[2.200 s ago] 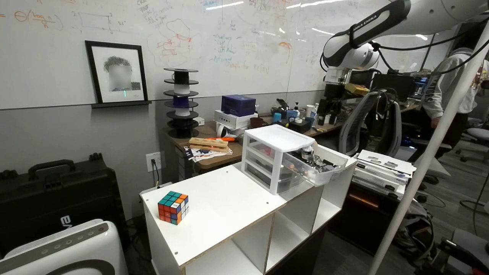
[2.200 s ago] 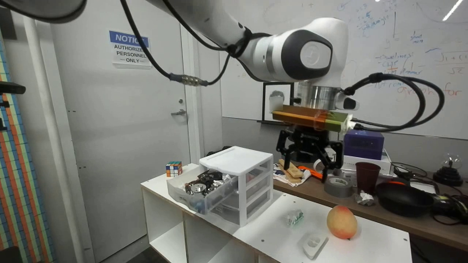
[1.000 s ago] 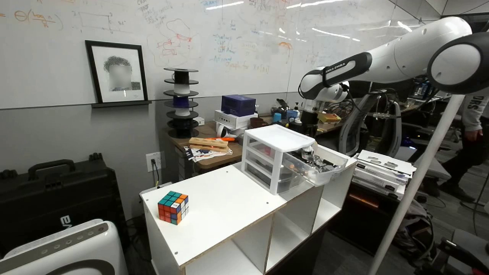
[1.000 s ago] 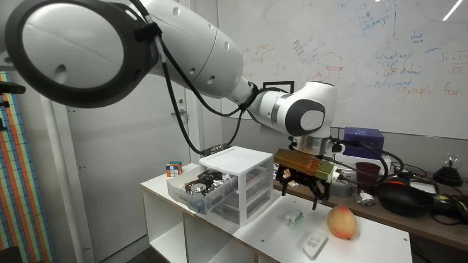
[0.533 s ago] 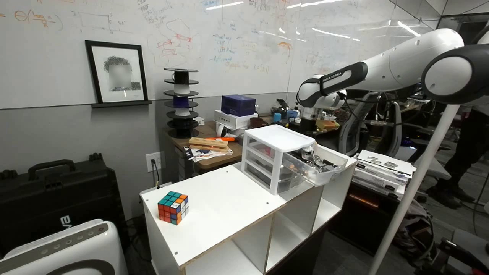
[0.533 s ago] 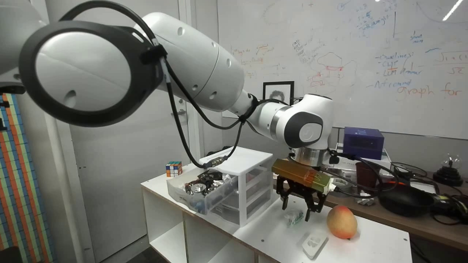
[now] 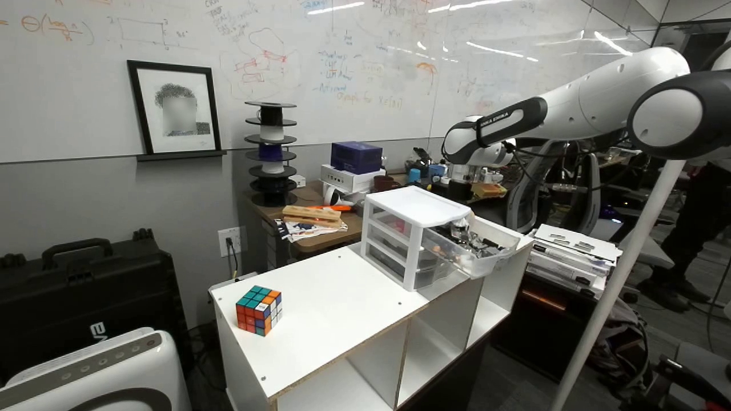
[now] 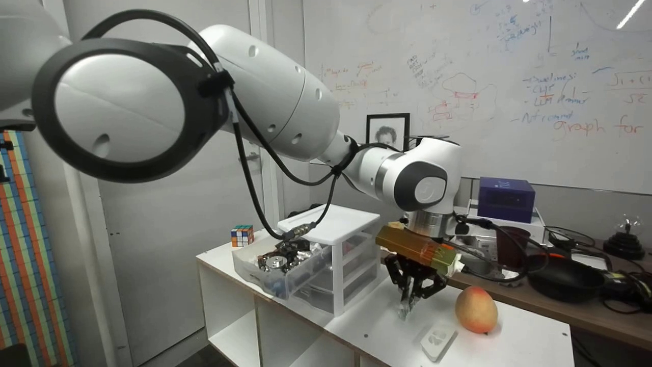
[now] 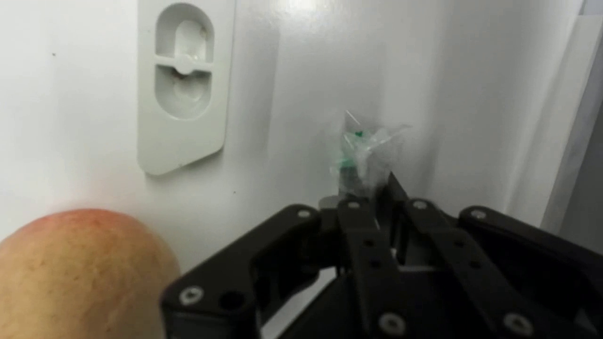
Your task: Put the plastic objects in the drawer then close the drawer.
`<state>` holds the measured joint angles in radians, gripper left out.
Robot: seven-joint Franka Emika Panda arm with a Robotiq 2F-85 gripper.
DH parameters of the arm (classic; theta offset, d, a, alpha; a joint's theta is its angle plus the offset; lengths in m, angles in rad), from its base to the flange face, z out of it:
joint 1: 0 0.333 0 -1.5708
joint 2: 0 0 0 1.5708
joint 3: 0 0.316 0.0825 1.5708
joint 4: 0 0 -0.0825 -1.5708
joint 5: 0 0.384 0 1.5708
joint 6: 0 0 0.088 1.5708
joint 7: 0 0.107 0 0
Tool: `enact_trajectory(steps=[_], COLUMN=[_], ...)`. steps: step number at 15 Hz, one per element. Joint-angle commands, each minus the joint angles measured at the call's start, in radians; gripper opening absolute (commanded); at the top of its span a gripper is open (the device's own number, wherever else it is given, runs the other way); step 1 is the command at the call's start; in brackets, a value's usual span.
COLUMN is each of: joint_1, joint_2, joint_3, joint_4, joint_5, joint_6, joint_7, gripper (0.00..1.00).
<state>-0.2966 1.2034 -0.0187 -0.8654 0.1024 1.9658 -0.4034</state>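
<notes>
The top translucent drawer (image 8: 305, 279) of the small white drawer unit (image 8: 338, 227) is pulled out, full of dark and metallic items; the drawer (image 7: 485, 265) also shows in an exterior view. Beside the unit, my gripper (image 8: 407, 302) points down at the white tabletop, its fingers drawn together on a crinkled clear plastic wrapper with green marks (image 9: 372, 146). The wrapper sticks out past the fingertips; the pinched part is hidden. A pale plastic piece with two hollows (image 9: 181, 136) lies flat on the tabletop, apart from the gripper (image 9: 370, 190).
A red-yellow mango (image 8: 476, 310) sits close to the plastic piece. At the opposite end of the white shelf table (image 7: 320, 308) stands a colour cube (image 7: 258, 311). The brown desk (image 8: 570, 311) behind carries a black pan (image 8: 563, 279) and a dark red cup (image 8: 511, 247).
The arm has come down from above the table to the wrapper. The gripper's fingers, wide apart before, have closed on it. The drawer, plastic piece and mango have not moved.
</notes>
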Motion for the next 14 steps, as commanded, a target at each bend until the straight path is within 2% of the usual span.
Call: enact_trajectory(steps=[1,8,14], joint_1=[0.009,0.016,0.045], joint_2=[0.008,-0.104,-0.316], joint_3=[-0.010,-0.048,-0.069], joint_4=[0.020,-0.048,-0.199], joint_5=[-0.017,-0.025,-0.039], joint_6=[-0.022,-0.022,-0.039], joint_7=[-0.004,0.064,0.091], gripper=[0.00,0.01,0.01])
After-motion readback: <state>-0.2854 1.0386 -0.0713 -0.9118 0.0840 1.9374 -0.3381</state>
